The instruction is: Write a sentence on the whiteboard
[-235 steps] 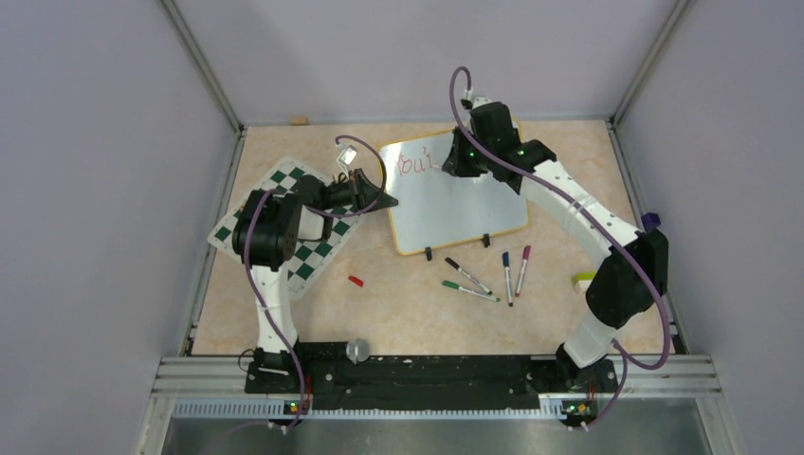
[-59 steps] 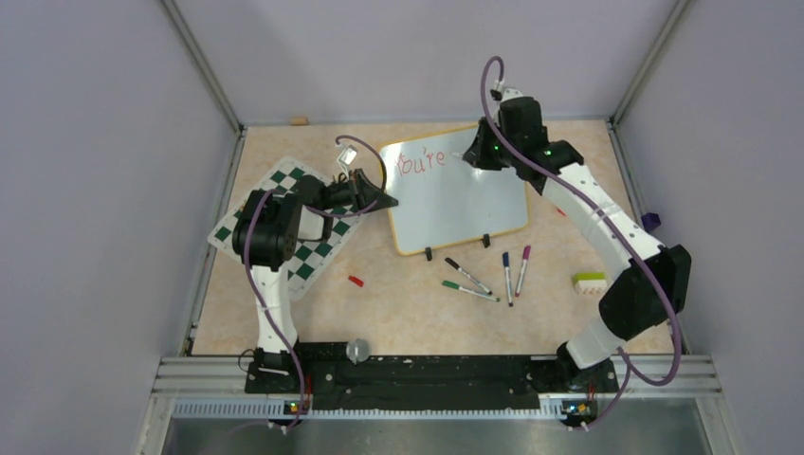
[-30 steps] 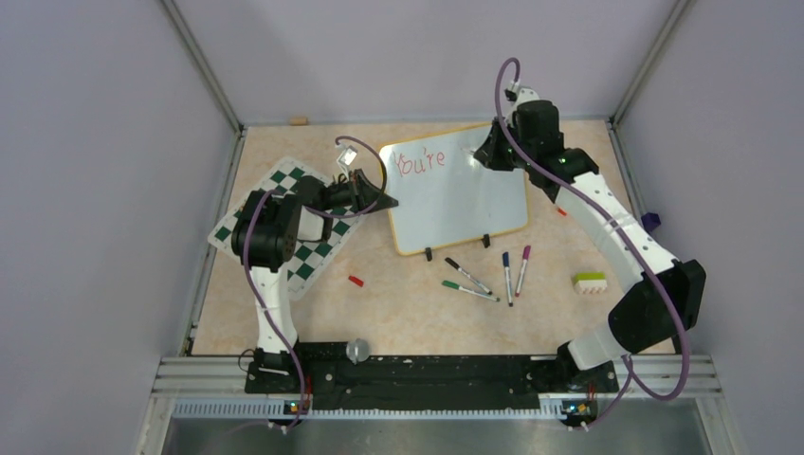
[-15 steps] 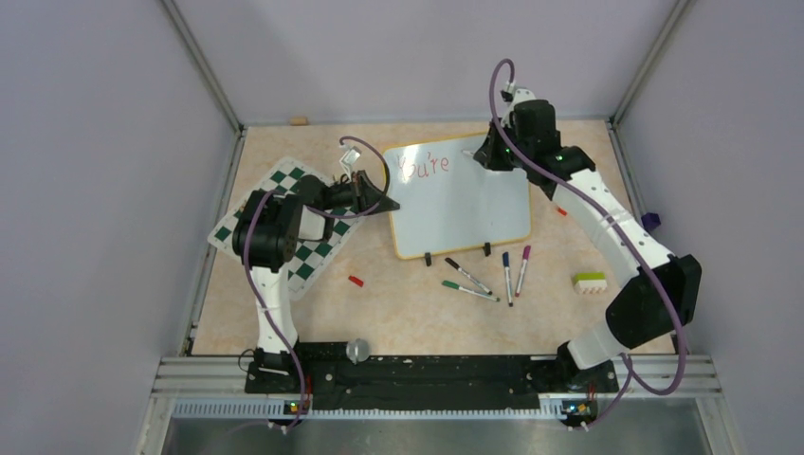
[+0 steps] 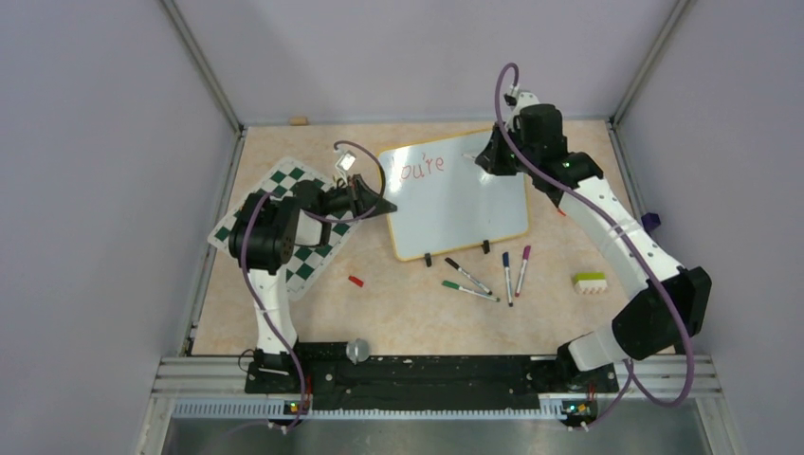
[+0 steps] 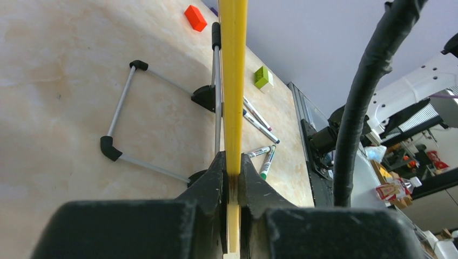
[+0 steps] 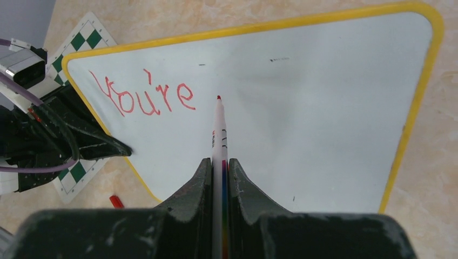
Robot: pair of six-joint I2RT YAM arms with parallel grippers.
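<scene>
**Mia:** From above, where is the whiteboard (image 5: 455,204)?

**Tom:** At the far middle of the tabletop (image 5: 398,308), between the two arms and just beside the chess mat (image 5: 301,258). Four markers (image 5: 467,275) lie loose near its front edge.

**Mia:** Who has hold of it?

**Tom:** The left tool (image 5: 385,204) is at its left edge. The right tool (image 5: 484,156) is over the far edge, toward the right.

**Mia:** And the left wrist camera?

**Tom:** It sees the board edge-on. The left tool is clamped tight on the yellow frame (image 6: 234,81). Thin wire legs (image 6: 123,100) stick out on one side.

**Mia:** Is that a good place to hold?

**Tom:** I think so. The board looks thin, stiff and light, and its white face is shiny and slippery. A pen pushing on it could make it slide, so pinching the frame looks smart.

**Mia:** Now the right wrist camera?

**Tom:** The right tool is pinched together on a red marker (image 7: 220,140). The tip is right next to the last letter. I can't tell if it touches the board.

**Mia:** Can you read anything?

**Tom:** Yes, the red letters (image 7: 141,97) say "You're". The marker has tiny print too, but it's too small to read.

**Mia:** Is the sentence done?

**Tom:** No. I'd say it's only one word so far.
</scene>
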